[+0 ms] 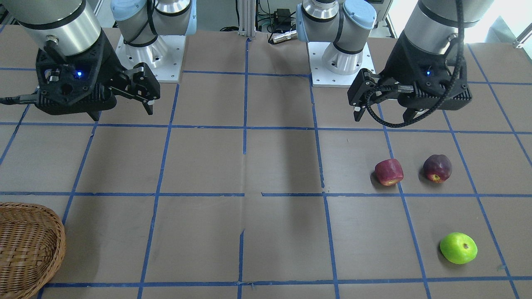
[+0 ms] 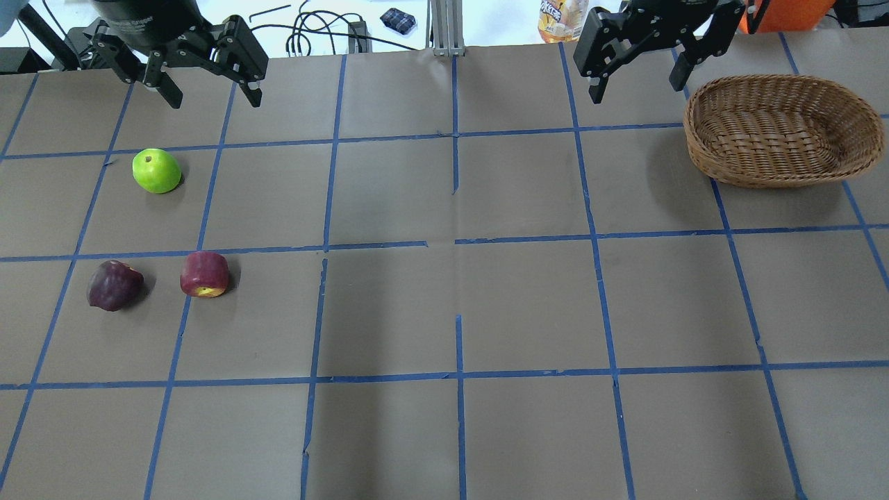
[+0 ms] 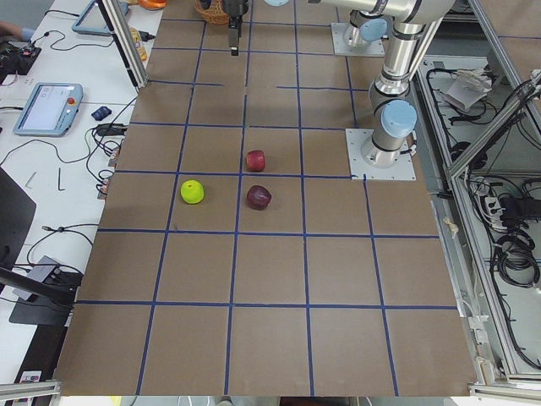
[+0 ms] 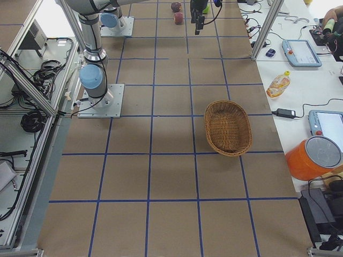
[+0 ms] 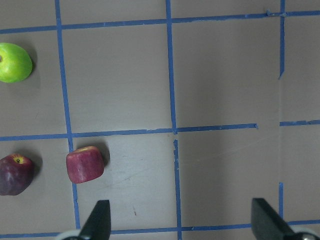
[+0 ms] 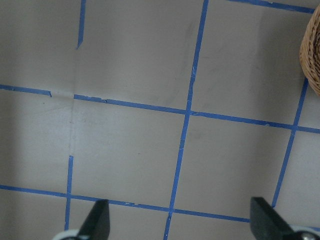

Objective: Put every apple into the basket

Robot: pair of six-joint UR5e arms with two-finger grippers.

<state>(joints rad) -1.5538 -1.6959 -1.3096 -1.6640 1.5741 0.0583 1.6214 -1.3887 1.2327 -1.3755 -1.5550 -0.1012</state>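
Note:
Three apples lie on the brown table in front of my left arm: a red apple (image 2: 205,273), a dark maroon apple (image 2: 114,285) just left of it, and a green apple (image 2: 157,170) farther away. My left gripper (image 2: 212,94) hangs open and empty above the table nearer to me than the green apple. Its wrist view shows the red apple (image 5: 85,164), the maroon apple (image 5: 16,173) and the green apple (image 5: 15,62) off to the left of the fingers. The wicker basket (image 2: 778,167) stands at the far right with nothing in it. Just left of the basket, my right gripper (image 2: 635,83) is open and empty.
Blue tape lines divide the table (image 2: 458,305) into squares. The two arm bases (image 1: 149,54) (image 1: 341,58) stand at the robot's edge. An orange drink bottle (image 2: 559,17) and cables (image 2: 312,28) lie beyond the far edge. The basket's edge (image 6: 312,55) shows in the right wrist view.

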